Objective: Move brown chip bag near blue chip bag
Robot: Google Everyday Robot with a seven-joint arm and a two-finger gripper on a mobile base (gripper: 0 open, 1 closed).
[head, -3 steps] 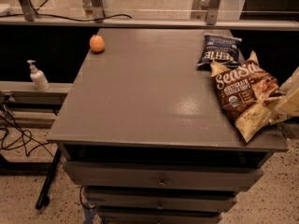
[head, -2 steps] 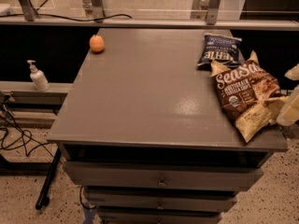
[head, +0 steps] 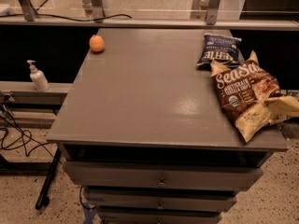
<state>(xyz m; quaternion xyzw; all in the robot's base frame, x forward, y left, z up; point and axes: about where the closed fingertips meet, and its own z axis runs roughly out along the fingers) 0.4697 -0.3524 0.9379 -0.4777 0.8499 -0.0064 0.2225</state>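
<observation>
The brown chip bag [head: 247,94] lies flat at the right edge of the grey table [head: 149,92], its dark front panel up and its pale cream lower corner hanging over the table's right side. The blue chip bag [head: 220,50] lies just behind it near the far right corner, and the brown bag's top corner touches or slightly overlaps it. My gripper is not in view; nothing holds either bag.
An orange [head: 96,43] sits near the table's far left corner. A white pump bottle [head: 37,76] stands on a low ledge to the left. Drawers [head: 161,178] are below the tabletop. Cables [head: 18,139] lie on the floor at left.
The gripper, which was at the right edge beside the brown bag's cream corner, has withdrawn out of view. The bags lie as before.
</observation>
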